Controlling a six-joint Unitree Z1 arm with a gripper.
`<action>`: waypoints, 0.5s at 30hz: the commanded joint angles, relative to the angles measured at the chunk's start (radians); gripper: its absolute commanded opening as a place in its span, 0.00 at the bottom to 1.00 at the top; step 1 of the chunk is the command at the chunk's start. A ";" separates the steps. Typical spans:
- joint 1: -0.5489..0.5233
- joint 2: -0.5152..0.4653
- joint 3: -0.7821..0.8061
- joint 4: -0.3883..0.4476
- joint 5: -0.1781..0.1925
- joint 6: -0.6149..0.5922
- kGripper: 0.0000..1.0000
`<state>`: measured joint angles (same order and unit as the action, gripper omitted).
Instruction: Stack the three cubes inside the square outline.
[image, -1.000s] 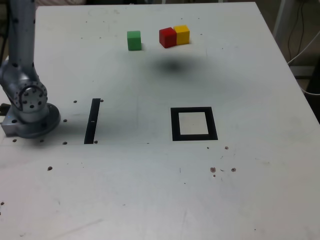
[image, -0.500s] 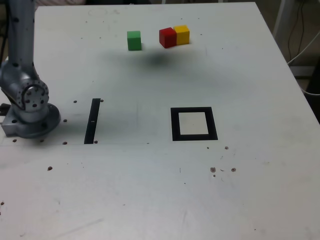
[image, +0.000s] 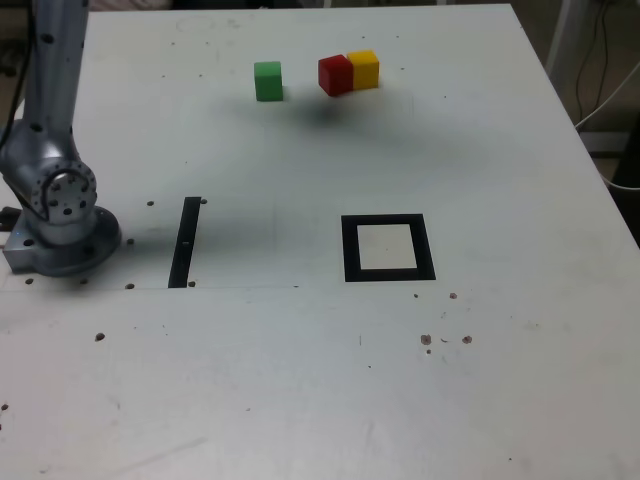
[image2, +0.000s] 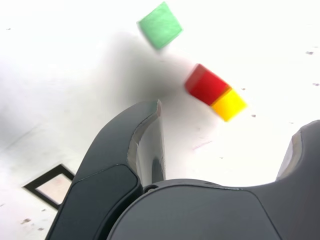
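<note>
The fingers (image2: 227, 127) stand spread wide with nothing between them, hanging above the white table (image: 500, 380); in the wrist view one dark finger (image2: 125, 150) curves up near the middle and the other shows only at the picture's edge. Through the gap between them the wrist view shows the red cube (image2: 206, 84) and the yellow cube (image2: 228, 105) pressed side to side, with the green cube (image2: 160, 25) a little apart from them.

In the exterior view the fingers are out of frame, and only the grey arm's base (image: 58, 215) and lower column show at the exterior view's left. The green cube (image: 268, 81) sits near the table's far edge, and the red cube (image: 335, 74) and yellow cube (image: 364, 68) touch each other just to its right in that view. A soft shadow lies on the table just in front of them. The square outline (image: 388, 247), black with a white centre, lies well apart from the cubes, nearer the camera, and holds nothing. A thin black strip (image: 185, 241) lies between it and the arm's base.
</note>
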<state>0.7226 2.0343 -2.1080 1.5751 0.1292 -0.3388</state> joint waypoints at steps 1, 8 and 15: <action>-0.008 0.042 -0.047 0.018 0.007 0.011 0.92; -0.016 0.128 -0.124 0.037 0.022 -0.008 0.99; -0.001 0.140 -0.090 -0.015 0.008 -0.112 1.00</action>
<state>0.7221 2.1723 -2.2026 1.5652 0.1377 -0.4385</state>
